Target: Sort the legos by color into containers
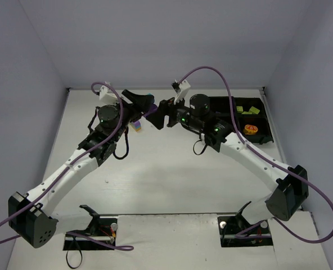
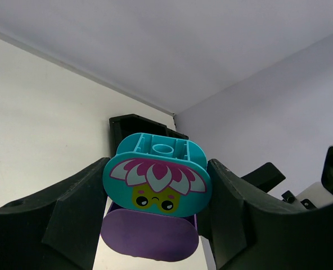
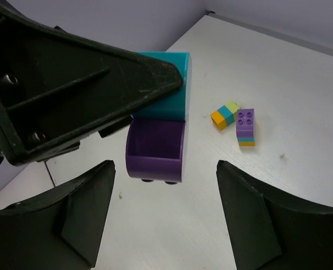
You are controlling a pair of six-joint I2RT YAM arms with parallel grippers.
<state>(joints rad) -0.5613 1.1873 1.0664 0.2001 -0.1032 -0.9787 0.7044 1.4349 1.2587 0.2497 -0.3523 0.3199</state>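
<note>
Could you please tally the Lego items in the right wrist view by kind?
Large rounded bricks: 2 (cyan brick, purple brick)
Small multicoloured stacks: 2 (orange-cyan-lime stack, purple-topped stack)
Total: 4

A flat white table is seen, enclosed by plain, pale lavender-grey walls: a back wall at 12 o'clock, a left wall at 9 o'clock and a right wall at 3 o'clock. A separate white panel is laid along the table's edge at 6 o'clock. A small dark speck is seen on the table toward 8 o'clock.
</note>
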